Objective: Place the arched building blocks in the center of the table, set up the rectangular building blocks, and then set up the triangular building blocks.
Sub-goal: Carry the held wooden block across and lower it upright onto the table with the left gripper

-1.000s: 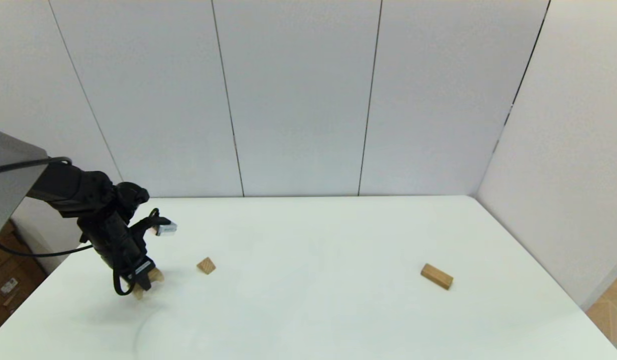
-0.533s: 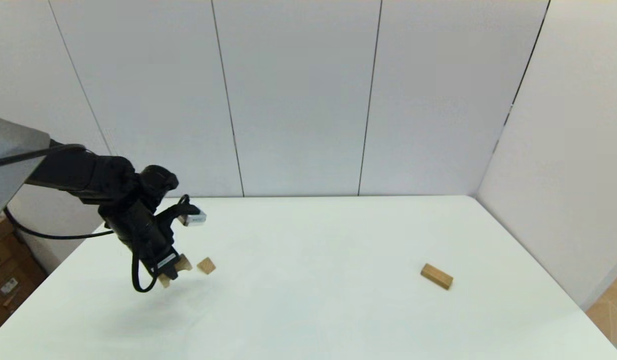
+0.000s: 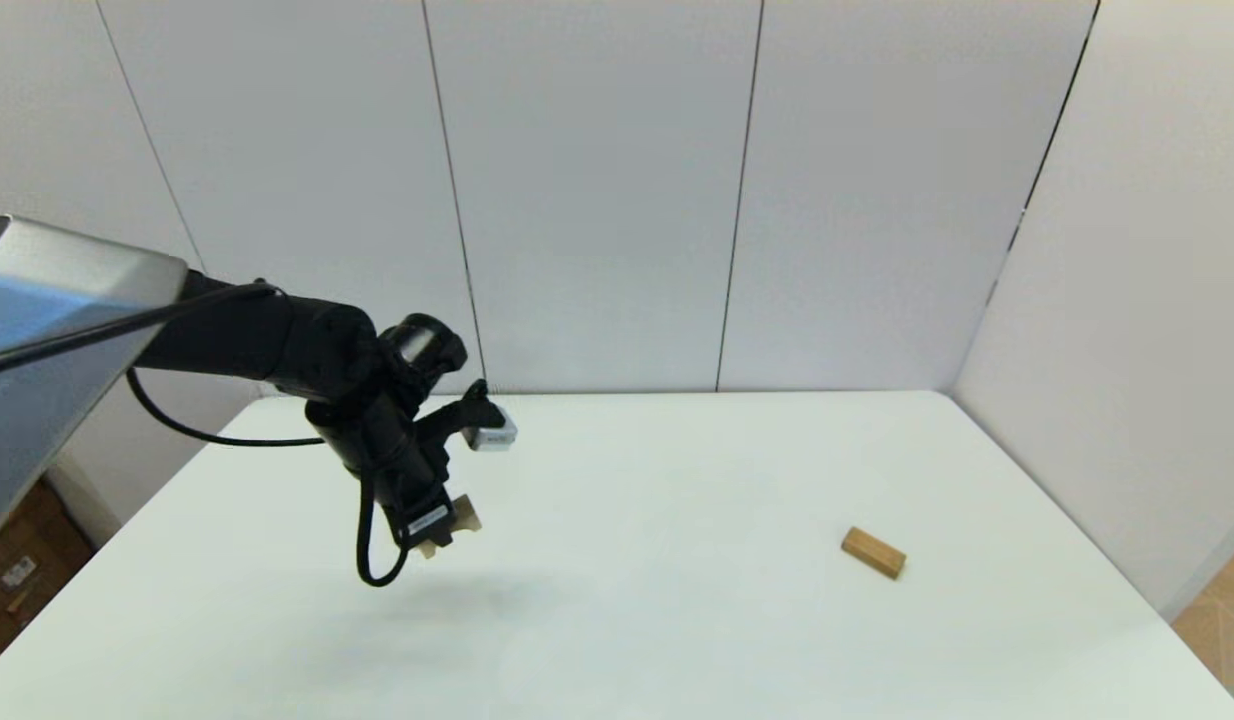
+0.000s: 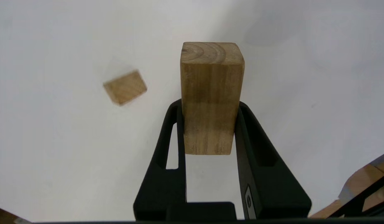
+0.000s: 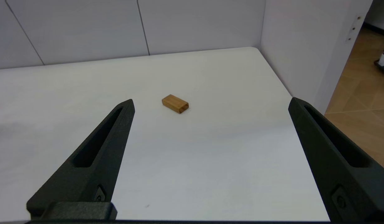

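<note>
Surface: white table (image 3: 677,620) before pale wall panels.
Left gripper (image 4: 209,124): raised above the table, fingers (image 4: 167,149) pinching the arch block (image 4: 210,93) by its two long sides; the block's far end sticks out past the fingertips, and the cut-out does not show from the wrist.
Wedge (image 4: 125,87): lying on the table below and to one side of the left fingers, apart from them; hidden behind the gripper from the head.
Brick (image 5: 175,103): lying flat, well ahead of the right gripper (image 5: 210,105), between the lines of its two fingers.
Right gripper: parked, fingers spread wide, holding nothing.
Step in hand: judged the first, carrying the arch to the table's middle.
Next move: likely calls for travel to the middle, lowering until the block sits flat, then opening the fingers.
</note>
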{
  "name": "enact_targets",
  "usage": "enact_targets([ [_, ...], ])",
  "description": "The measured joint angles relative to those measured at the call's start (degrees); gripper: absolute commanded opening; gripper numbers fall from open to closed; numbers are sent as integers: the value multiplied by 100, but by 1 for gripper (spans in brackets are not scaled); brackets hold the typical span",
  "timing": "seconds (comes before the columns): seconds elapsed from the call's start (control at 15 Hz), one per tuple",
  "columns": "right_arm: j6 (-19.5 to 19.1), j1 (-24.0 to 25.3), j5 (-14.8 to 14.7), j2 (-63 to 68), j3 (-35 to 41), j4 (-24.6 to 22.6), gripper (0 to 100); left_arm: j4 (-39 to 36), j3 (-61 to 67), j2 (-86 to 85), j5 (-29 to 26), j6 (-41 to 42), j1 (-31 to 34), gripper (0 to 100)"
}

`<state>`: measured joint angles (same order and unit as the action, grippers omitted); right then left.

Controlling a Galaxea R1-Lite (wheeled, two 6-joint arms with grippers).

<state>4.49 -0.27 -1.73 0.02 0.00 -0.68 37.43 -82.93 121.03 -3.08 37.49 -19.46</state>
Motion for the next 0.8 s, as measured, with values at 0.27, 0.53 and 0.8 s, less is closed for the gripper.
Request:
enact_targets([
  [0.27,-5,0,0,0,0,2,100,13,-461,325,34,13,-553,0],
  [0.53,-2,0,-2,0,0,0,100,50,-898,603,196,40,-973,0],
  [0.8,-2,0,-2,0,0,2,100,52,-1058,741,199,160,-1298,0],
])
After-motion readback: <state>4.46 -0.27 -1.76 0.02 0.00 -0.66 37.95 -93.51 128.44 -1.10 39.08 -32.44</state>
